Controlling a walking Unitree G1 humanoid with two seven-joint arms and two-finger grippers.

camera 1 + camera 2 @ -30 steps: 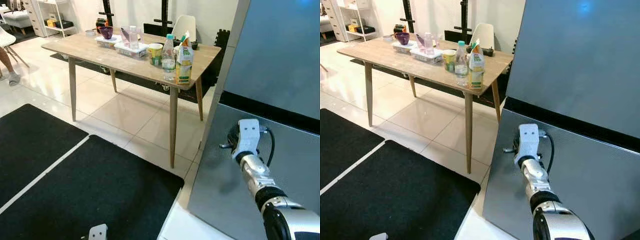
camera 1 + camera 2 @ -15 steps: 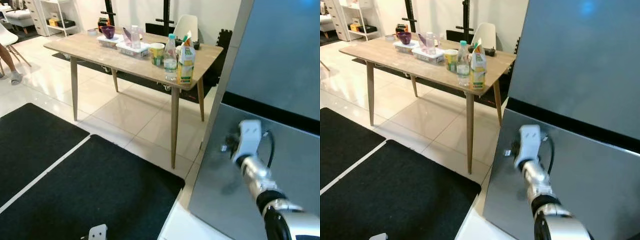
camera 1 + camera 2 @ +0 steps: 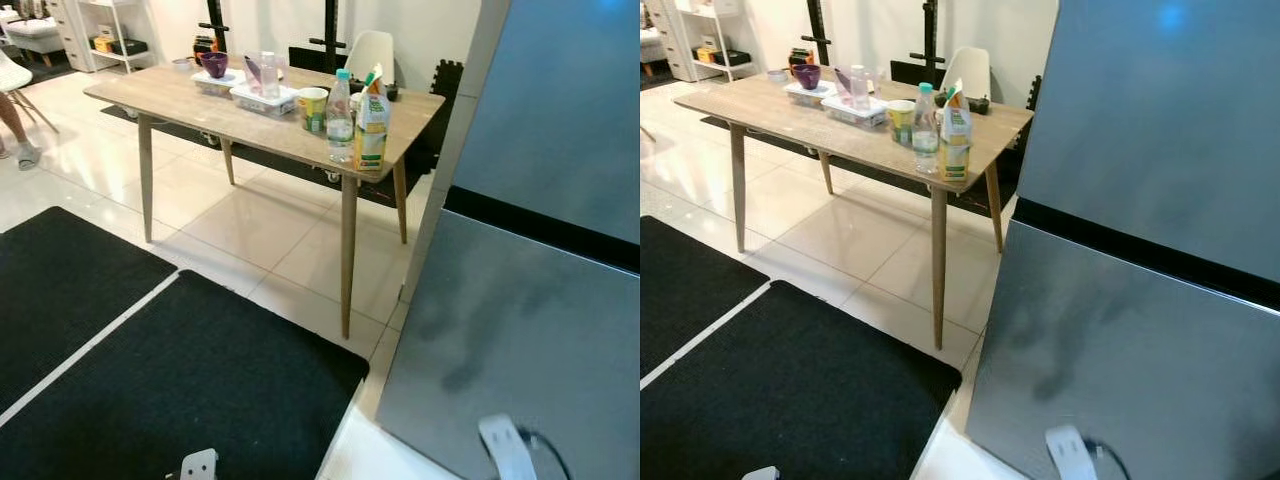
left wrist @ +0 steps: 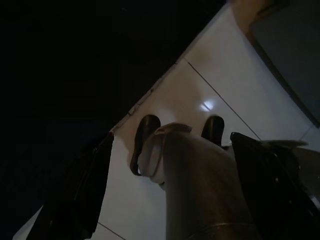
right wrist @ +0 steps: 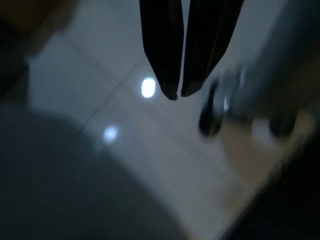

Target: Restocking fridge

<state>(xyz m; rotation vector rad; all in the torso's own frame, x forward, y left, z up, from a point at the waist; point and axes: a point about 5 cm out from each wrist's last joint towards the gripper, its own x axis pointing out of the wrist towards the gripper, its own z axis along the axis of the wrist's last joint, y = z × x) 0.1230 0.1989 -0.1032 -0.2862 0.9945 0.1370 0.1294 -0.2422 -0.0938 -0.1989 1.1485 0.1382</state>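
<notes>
The grey fridge [image 3: 540, 330] stands on my right with both doors closed. On the wooden table [image 3: 200, 100] to its left stand a water bottle [image 3: 339, 115], a juice carton [image 3: 370, 125] and a yellow cup [image 3: 312, 108] near the corner closest to the fridge. My right arm's white wrist [image 3: 505, 450] pokes in at the bottom, low in front of the lower door. The right gripper [image 5: 177, 92] points down at the pale floor, shut and holding nothing. In the dark left wrist view the left gripper [image 4: 170, 185] hangs idle, open, above my own feet.
Further along the table are a purple bowl [image 3: 213, 64] and a clear tray [image 3: 262, 97]. A white chair [image 3: 368, 52] stands behind it. Black mats [image 3: 190, 390] cover the near floor. A person's foot [image 3: 25, 155] shows at the far left.
My right arm has dropped from in front of the lower fridge door to the bottom edge of the view. The fridge and the table items have not moved.
</notes>
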